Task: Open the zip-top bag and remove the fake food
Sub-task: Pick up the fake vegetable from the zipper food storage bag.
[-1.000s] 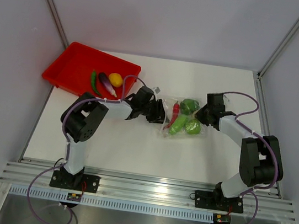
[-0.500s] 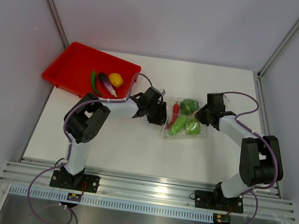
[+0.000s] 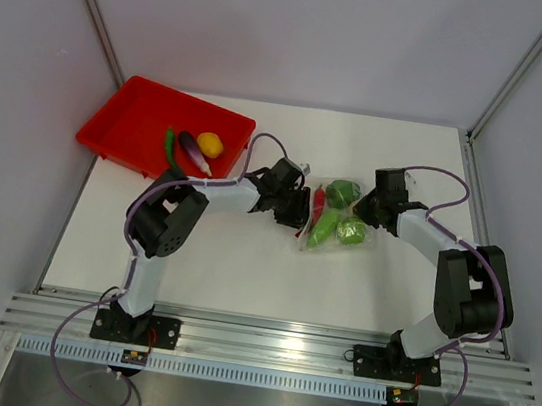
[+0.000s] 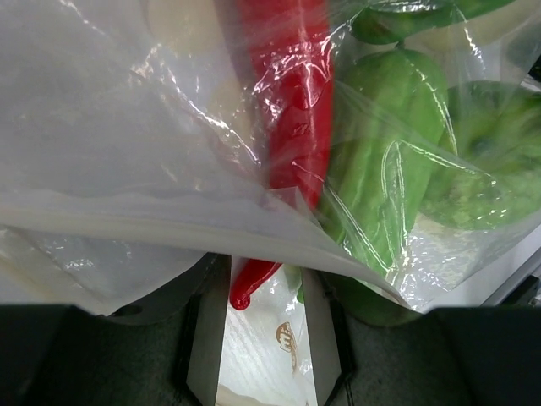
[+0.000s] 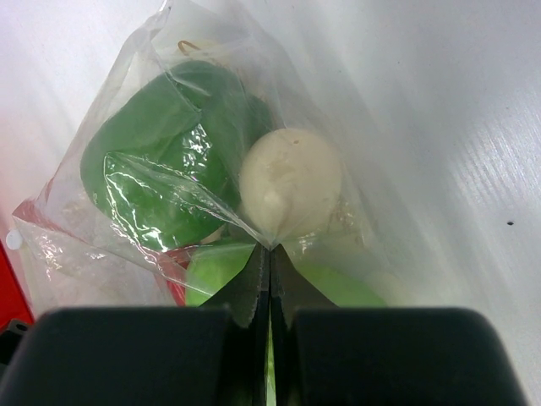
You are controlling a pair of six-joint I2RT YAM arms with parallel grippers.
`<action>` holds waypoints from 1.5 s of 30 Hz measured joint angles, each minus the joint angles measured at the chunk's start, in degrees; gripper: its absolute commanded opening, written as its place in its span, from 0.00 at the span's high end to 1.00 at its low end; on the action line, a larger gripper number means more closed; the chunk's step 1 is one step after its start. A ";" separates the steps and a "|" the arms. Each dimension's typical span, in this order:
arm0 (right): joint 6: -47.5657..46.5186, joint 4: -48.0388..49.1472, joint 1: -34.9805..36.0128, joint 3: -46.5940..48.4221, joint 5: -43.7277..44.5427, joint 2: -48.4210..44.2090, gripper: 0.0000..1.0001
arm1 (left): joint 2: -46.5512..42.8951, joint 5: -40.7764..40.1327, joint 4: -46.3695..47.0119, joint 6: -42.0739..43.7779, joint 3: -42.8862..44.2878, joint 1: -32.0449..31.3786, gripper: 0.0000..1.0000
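Note:
The clear zip-top bag (image 3: 334,215) lies on the white table, holding a red chili (image 3: 317,205) and several green pieces (image 3: 342,191). My left gripper (image 3: 293,207) is at the bag's left edge. In the left wrist view it (image 4: 265,281) is open, the bag's mouth film (image 4: 152,211) lies over its fingers, and the red chili's tip (image 4: 247,286) sits between the jaws beside a green piece (image 4: 380,186). My right gripper (image 3: 371,210) is shut on the bag's right edge; the right wrist view shows the pinch (image 5: 270,248) below a white round piece (image 5: 290,182).
A red tray (image 3: 132,113) stands at the back left with a green chili (image 3: 171,147), a purple eggplant (image 3: 193,153) and a yellow lemon (image 3: 211,143) in it. Grey walls close in the back and both sides of the table.
My left gripper has moved right, up to and under the bag's left edge. The right gripper has kept its hold and has not moved.

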 measured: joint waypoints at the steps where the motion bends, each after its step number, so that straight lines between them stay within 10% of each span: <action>1: 0.00 0.00 0.00 0.00 0.00 0.00 1.00 | 0.17 -0.37 -0.70 0.28 0.55 -0.17 0.60; 26: 0.00 -0.02 0.00 0.00 0.13 0.00 1.00 | 6.60 -13.05 -17.05 7.04 15.65 -4.35 0.89; 45: 4.66 -2.19 -1.77 -1.22 6.78 -1.57 1.00 | 2.67 -15.93 -21.55 8.52 13.99 -3.37 0.91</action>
